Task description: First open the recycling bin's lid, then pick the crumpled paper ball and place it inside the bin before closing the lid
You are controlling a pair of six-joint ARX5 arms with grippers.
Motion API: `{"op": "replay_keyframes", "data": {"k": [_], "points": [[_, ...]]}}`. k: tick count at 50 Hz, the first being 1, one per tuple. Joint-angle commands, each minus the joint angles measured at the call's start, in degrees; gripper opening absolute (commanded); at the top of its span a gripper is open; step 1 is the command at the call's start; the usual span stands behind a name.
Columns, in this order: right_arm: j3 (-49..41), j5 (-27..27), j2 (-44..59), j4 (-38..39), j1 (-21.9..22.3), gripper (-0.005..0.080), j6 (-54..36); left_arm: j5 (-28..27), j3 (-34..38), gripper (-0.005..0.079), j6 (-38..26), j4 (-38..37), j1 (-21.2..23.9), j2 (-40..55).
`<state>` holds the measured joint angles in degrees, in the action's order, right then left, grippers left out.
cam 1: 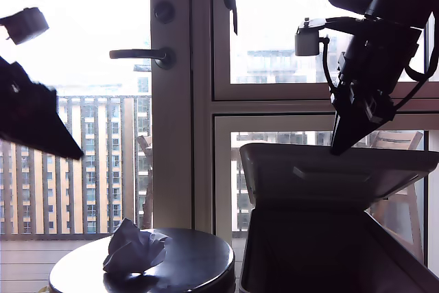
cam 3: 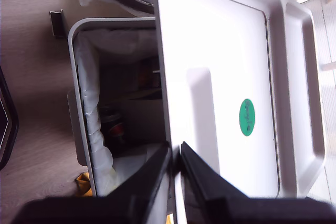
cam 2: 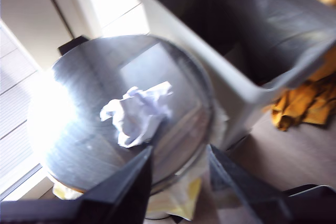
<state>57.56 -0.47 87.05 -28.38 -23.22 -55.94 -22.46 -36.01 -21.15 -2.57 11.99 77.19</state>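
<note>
One round dark table is seen low at the exterior view's left, glossy, w/ strong glare from the windows; a wood-look floor is seen beneath in the first wrist view. Behind stands a white door frame w/ a lever handle and big glass panes, w/ apartment blocks outside.

Second gripper: jaws nearly shut, pinched on the thin front edge of the lid, one finger on the inner face, the other on the outer. The lid is held raised and tilted above the recycling bin, so the bin is open. A green round sticker is seen on the lid's outer face. In the exterior view this arm comes down from the upper right to the lid's edge.

First gripper: jaws open fairly wide, nothing between them, held in the air above the table, well apart from the crumpled paper ball. In the exterior view it is seen as a dark blurred wedge at the left edge.

Count: 1 paper ball, resting on the tabletop near the table's middle, outside the bin; 1 bin, just beside the table; 1 lid; 2 grippers. An orange-yellow cloth lies on the floor by the bin. Some items are seen inside the bin, too dark to tell.
</note>
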Motion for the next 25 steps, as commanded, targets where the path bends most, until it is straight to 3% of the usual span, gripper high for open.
{"op": "replay_keyframes", "data": {"k": [1,6,17,25], "points": [[-0.4,0.0,-0.5,0.2,0.4,-0.0013,0.7,1.6,-0.9,0.0615,0.2,3.1,0.5,3.5],[-0.4,0.0,-0.5,0.8,0.4,-0.0013,0.7,3.7,-3.5,0.0698,0.5,4.5,0.8,9.3],[-0.4,0.0,-0.5,1.0,0.4,-0.0013,0.7,4.4,-12.2,0.07,3.9,4.1,1.2,19.5],[-0.4,0.0,-0.5,1.1,0.4,-0.0013,0.7,4.0,-19.4,0.07,6.1,-0.6,1.2,26.2]]}}
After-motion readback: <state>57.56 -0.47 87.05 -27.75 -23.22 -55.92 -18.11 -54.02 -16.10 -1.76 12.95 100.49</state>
